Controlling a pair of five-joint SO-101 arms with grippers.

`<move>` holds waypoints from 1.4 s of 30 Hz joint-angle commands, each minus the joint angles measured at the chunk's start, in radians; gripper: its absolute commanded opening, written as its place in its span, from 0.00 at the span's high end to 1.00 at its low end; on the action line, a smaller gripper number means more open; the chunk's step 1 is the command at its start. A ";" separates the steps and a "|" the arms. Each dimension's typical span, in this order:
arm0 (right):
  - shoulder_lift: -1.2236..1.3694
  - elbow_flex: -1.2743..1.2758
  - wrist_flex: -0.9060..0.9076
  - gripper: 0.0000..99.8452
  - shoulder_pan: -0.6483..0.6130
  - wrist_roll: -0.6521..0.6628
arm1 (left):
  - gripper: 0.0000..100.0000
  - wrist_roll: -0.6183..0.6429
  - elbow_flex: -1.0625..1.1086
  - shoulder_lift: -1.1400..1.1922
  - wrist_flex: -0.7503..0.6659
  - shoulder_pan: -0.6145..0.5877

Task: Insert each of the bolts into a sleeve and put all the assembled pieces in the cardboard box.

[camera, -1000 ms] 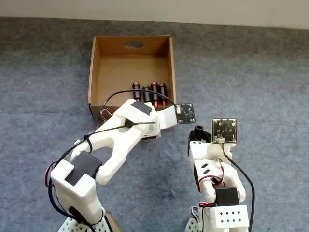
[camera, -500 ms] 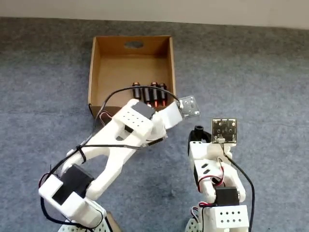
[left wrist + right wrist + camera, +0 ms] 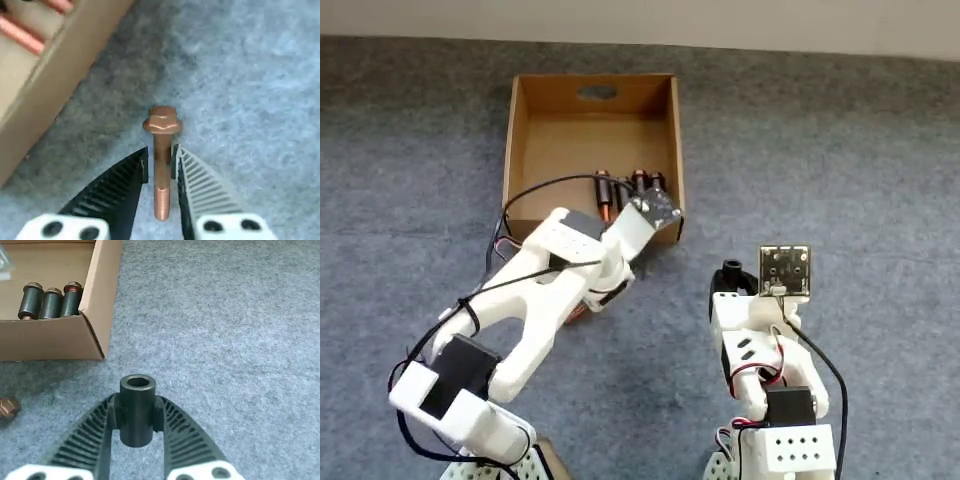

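The copper bolt (image 3: 161, 150) lies between the jaws of the left gripper (image 3: 160, 161), jaws part open around the shank and not gripping it. Its hex head is pushed out past the tips and its long axis is laid along the gripper's own line, threaded end back toward the wrist. The black sleeve (image 3: 136, 415) is pinched in the right gripper (image 3: 134, 405), jaws narrowed onto the barrel, with the open bore turned away from the wrist.

Seen from above, the left arm (image 3: 570, 270) is poised by the near right corner of the cardboard box (image 3: 517, 140), where assembled pieces (image 3: 50, 301) are already lined up. The sleeve is found at about 4 o'clock from that wrist, apart across bare worktop (image 3: 840, 150). The axes are judged not yet lined up, and the bolt's tip must be brought round to the bore.
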 commanded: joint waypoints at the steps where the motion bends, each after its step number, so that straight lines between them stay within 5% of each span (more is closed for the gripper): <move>1: -0.015 -0.008 0.004 0.99 -0.002 -0.003 | 0.90 0.008 0.024 -0.064 -0.002 -0.010; 13: -0.015 -0.007 0.004 0.99 -0.002 -0.003 | 0.89 0.043 0.105 -0.051 -0.236 -0.012; 29: -0.015 -0.005 0.004 0.99 -0.002 -0.005 | 0.99 0.044 0.170 -0.074 -0.239 -0.004; 39: -0.016 -0.051 0.001 0.99 -0.013 -0.006 | 0.99 0.046 0.438 -0.553 -0.232 -0.061; 42: -0.016 -0.082 0.001 0.99 -0.053 -0.005 | 0.99 0.181 0.507 -0.723 -0.226 -0.113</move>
